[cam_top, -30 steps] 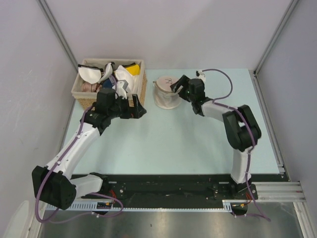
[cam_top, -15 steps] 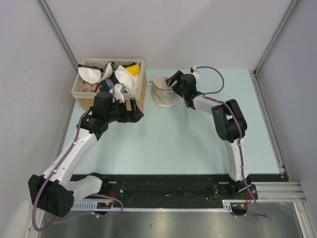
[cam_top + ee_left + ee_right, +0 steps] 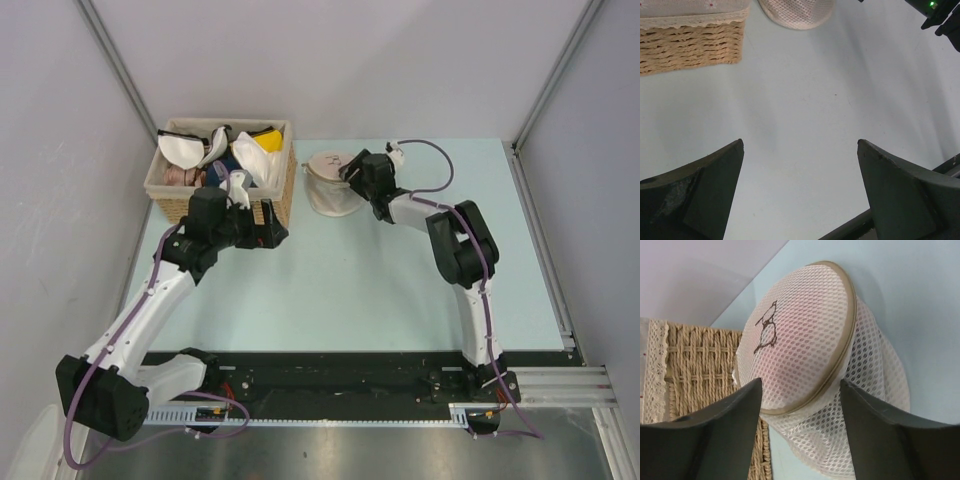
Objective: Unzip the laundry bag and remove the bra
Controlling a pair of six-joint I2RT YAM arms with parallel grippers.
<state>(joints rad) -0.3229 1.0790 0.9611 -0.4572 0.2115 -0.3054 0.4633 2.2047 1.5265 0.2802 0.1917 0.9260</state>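
The laundry bag [image 3: 331, 190], a cream mesh pouch with a dark bra drawing on its round face, stands on the table next to the basket. It also fills the right wrist view [image 3: 800, 325] and shows at the top edge of the left wrist view [image 3: 796, 12]. My right gripper [image 3: 349, 172] is at the bag's upper right rim. Its jaws [image 3: 801, 385] stand apart, one on each side of the tan zipper rim [image 3: 840, 365]. The bra is hidden inside; only a pink tint shows through the mesh. My left gripper [image 3: 283, 232] is open above bare table [image 3: 800, 145].
A wicker basket [image 3: 165, 196] with white, yellow and dark bras stands at the back left, close against the bag [image 3: 695, 365]. Its corner shows in the left wrist view [image 3: 690, 45]. Grey walls close in the table's left, back and right.
My right gripper has moved left onto the bag's rim and its jaws have narrowed. The left arm has drawn back slightly to the left, still open.
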